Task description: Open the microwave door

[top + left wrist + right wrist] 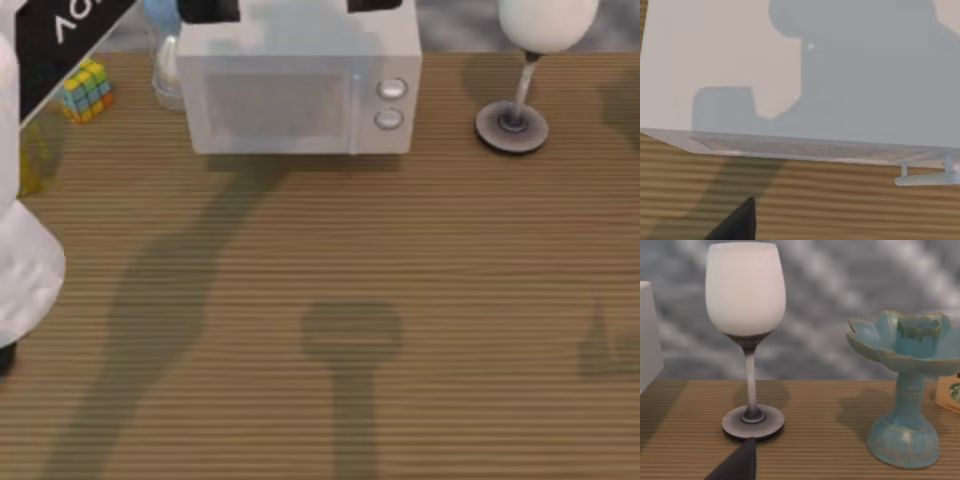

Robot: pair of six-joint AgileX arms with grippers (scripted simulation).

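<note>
The boxy off-white microwave [300,85] is seen at the striped wooden table's [330,300] far edge, its mesh-windowed door [270,105] shut. A white-bowled wine glass [520,70] stands right of it. Neither gripper's finger state can be told.

wine glass [524,80] right of microwave [300,85]

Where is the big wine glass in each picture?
Top view: the wine glass stands at the back right of the table, right of the microwave.
Left wrist view: not in it; only the microwave's top and door handle show, over the table.
Right wrist view: it stands upright, close to the camera, beside a blue pedestal dish.
Shared landmark: the microwave, whose off-white edge shows beside the glass.
</note>
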